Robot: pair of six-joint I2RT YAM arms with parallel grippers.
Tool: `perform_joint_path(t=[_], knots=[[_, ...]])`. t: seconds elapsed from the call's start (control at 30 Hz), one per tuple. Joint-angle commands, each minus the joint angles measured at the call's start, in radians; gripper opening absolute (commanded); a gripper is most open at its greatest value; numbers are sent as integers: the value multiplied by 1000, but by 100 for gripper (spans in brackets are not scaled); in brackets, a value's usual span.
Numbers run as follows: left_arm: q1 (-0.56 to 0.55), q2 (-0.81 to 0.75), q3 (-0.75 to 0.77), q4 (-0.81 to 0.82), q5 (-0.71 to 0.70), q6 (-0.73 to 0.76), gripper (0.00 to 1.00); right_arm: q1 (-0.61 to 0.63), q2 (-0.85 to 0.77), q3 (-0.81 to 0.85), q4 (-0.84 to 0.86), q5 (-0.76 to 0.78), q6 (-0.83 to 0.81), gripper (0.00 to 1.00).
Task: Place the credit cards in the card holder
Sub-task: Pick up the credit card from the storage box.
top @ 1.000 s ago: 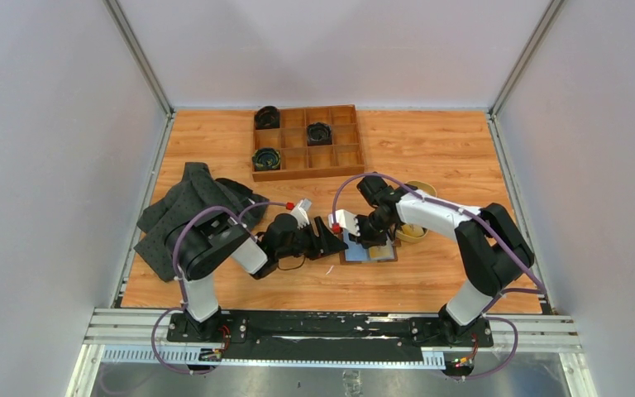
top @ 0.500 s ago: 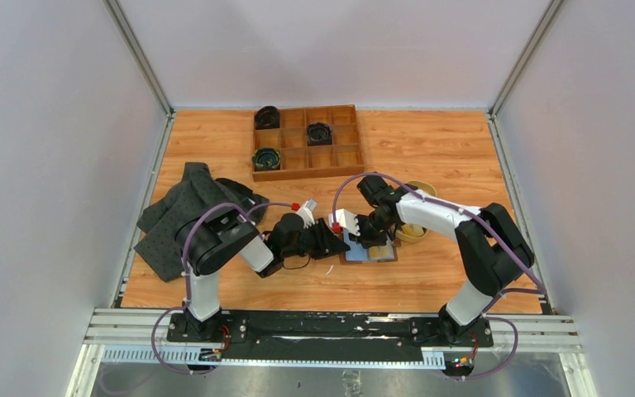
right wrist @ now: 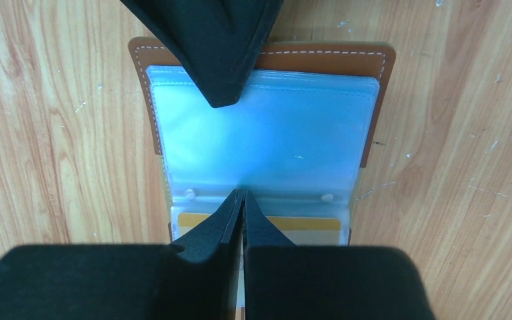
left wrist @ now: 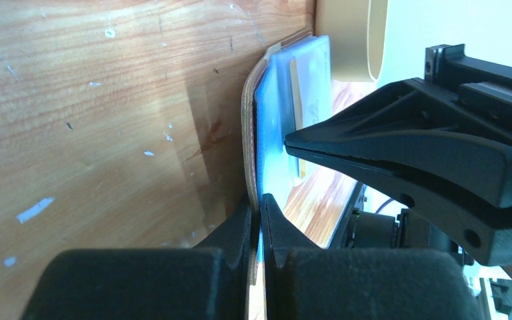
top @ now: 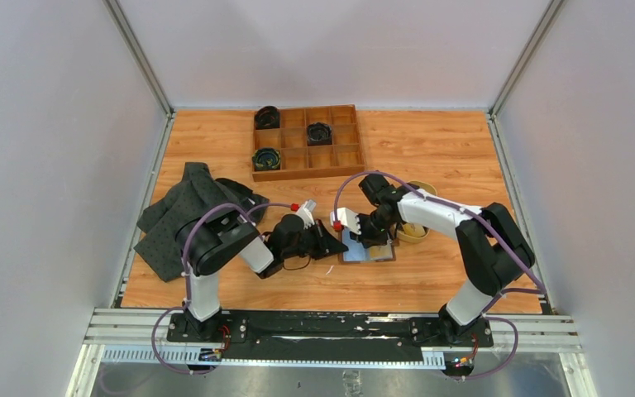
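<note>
Wooden tabletop point(top: 430, 149) carries a dark cloth point(top: 174, 215) at the far left. Beside it, the left pincer point(left wrist: 260, 207) is pinched narrow on the left edge of the card holder point(right wrist: 267, 140), which lies unfolded in the middle with its pale blue sleeves up. One yellow credit card point(right wrist: 307, 223) sits inside a sleeve. The right pincer point(right wrist: 242, 197) has its fingers closed together, gripping nothing, with the tips resting on the sleeves. A tan dish point(top: 417, 231) stands just to the right.
</note>
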Motion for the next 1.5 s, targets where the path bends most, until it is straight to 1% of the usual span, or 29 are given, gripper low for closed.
perform_joint_path(t=[0.0, 0.13, 0.2, 0.33, 0.4, 0.47, 0.57, 0.67, 0.77, 0.83, 0.9, 1.03, 1.17, 1.27, 1.37, 1.47], knots=[[-4, -62, -39, -53, -71, 38, 0, -29, -21, -10, -52, 16, -6, 5], [-3, -76, -45, -47, -68, 37, 0, -29, -21, -1, -66, -47, 2, 6], [-2, -77, -49, -39, -65, 34, 0, -30, -28, 16, -91, -125, 5, 8], [7, -103, -75, -34, -72, 32, 1, -53, -72, 69, -176, -351, 20, 22], [14, -133, -93, -49, -81, 35, 5, -74, -95, 103, -235, -417, 14, 26], [25, -171, -112, -79, -95, 46, 9, -124, -127, 126, -272, -447, 12, 30], [37, -242, -141, -138, -123, 63, 21, -226, -177, 141, -273, -434, 42, 37], [47, -322, -161, -200, -150, 87, 35, -364, -185, 163, -251, -416, 152, 44], [56, -414, -168, -292, -177, 130, 47, -479, -151, 184, -243, -376, 254, 46], [63, -490, -171, -369, -190, 164, 51, -519, -116, 186, -231, -334, 301, 47], [74, -573, -176, -439, -202, 218, 53, -538, -90, 182, -206, -278, 356, 48], [92, -771, -171, -585, -238, 358, 61, -543, -58, 177, -140, -132, 433, 54], [97, -971, -158, -736, -322, 515, 82, -547, -28, 184, -103, -18, 474, 59], [100, -1092, -172, -785, -386, 557, 99, -550, -5, 191, -87, 43, 500, 61], [105, -1174, -202, -793, -419, 559, 100, -551, 12, 186, -82, 66, 524, 62], [111, -1216, -240, -793, -442, 530, 100, -551, 32, 178, -80, 74, 534, 63]])
